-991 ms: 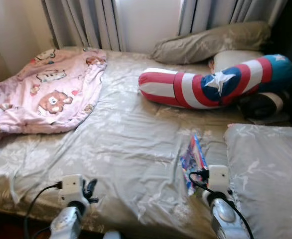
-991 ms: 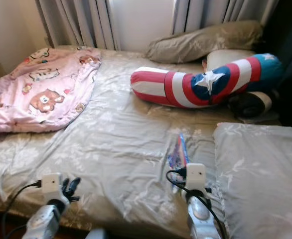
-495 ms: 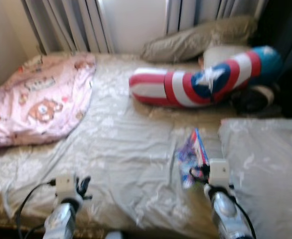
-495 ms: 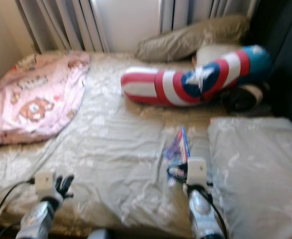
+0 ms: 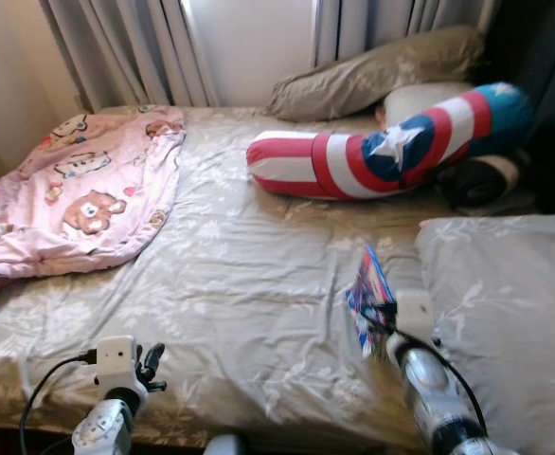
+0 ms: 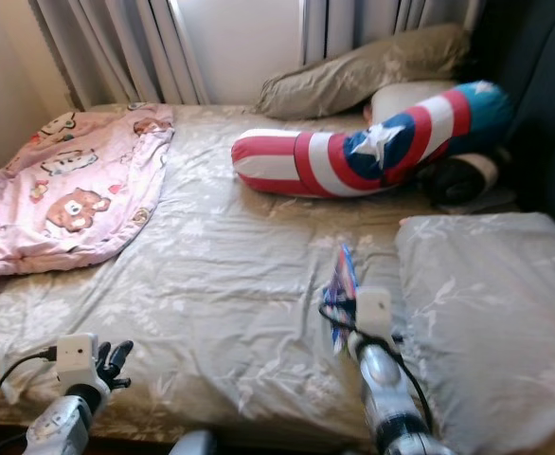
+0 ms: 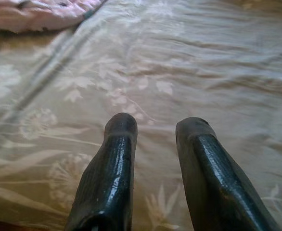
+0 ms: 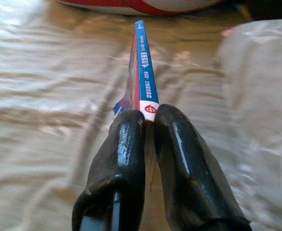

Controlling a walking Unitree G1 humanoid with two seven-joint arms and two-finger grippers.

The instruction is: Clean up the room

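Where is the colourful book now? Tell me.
The book is pinched in the right pincer, lifted above the bedsheet, just left of the grey pillow.

Daylight comes through the window [image 5: 254, 43] behind the curtains [image 5: 131, 47] and washes that pane out to plain white. The bed sheet [image 5: 249, 275] is evenly lit, its creases throwing soft shadows. The far right corner stays dark. Head views are fairly sharp — wrist views softer, with glare on the black fingers [image 8: 124, 159].
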